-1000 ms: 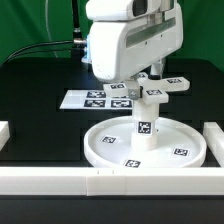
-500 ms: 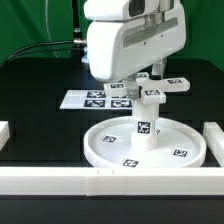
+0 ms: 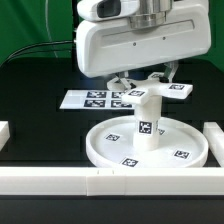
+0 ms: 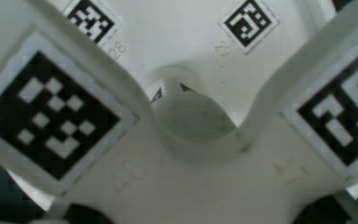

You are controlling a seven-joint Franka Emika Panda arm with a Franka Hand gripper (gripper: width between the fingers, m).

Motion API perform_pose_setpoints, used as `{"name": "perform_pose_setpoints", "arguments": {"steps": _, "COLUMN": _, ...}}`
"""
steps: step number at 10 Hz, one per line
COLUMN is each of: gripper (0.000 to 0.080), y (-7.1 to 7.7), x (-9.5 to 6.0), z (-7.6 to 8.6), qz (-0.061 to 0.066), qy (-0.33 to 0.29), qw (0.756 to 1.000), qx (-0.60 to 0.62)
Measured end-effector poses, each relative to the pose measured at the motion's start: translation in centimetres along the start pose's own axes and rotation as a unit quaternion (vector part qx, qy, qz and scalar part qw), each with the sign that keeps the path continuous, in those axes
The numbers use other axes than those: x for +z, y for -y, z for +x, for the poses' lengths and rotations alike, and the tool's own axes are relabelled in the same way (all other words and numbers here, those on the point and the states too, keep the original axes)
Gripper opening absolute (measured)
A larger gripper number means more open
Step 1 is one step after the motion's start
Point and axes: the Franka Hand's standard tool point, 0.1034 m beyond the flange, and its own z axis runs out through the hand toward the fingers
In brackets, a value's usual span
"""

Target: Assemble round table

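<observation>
On the black desk point(image 3: 40, 90), near the exterior view's middle, the large rimmed round disc point(image 3: 110, 148) lies flat with its tagged face up. The short cylindrical leg point(image 3: 146, 125) stands upright at the disc's centre, a square tag on its side. The cross-shaped foot point(image 3: 160, 92) sits on top of the leg, level, with its tagged arms reaching outward; one arm points toward the exterior view's right.

The gripper point(image 3: 150, 76) hangs directly above the foot, its bulky white housing filling the upper part of the exterior view. The jaws reach down to the foot's hub, so the foot lies right beneath and between them, and they are clenched on it.

The wrist view looks straight down on the foot point(image 4: 190, 120): its round central hub sits at the bottom centre, with two tagged arms spreading away from it.

Behind the disc, the marker board point(image 3: 88, 98) lies flat on the desk. White border rails point(image 3: 100, 180) run along the near edge and at both sides.
</observation>
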Motion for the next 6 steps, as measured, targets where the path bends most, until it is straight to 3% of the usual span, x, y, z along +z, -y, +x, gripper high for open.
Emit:
{"name": "perform_pose_setpoints", "arguments": {"steps": 4, "gripper": 0.0449, "y": 0.6, "x": 0.07, "z": 0.18, "qz": 0.019, "qy": -0.006, "qw": 0.98, "qx": 0.196}}
{"name": "perform_pose_setpoints", "arguments": {"steps": 6, "gripper": 0.0449, "y": 0.62, "x": 0.07, "z": 0.43, "qz": 0.02, "qy": -0.018, "qw": 0.963, "qx": 0.269}}
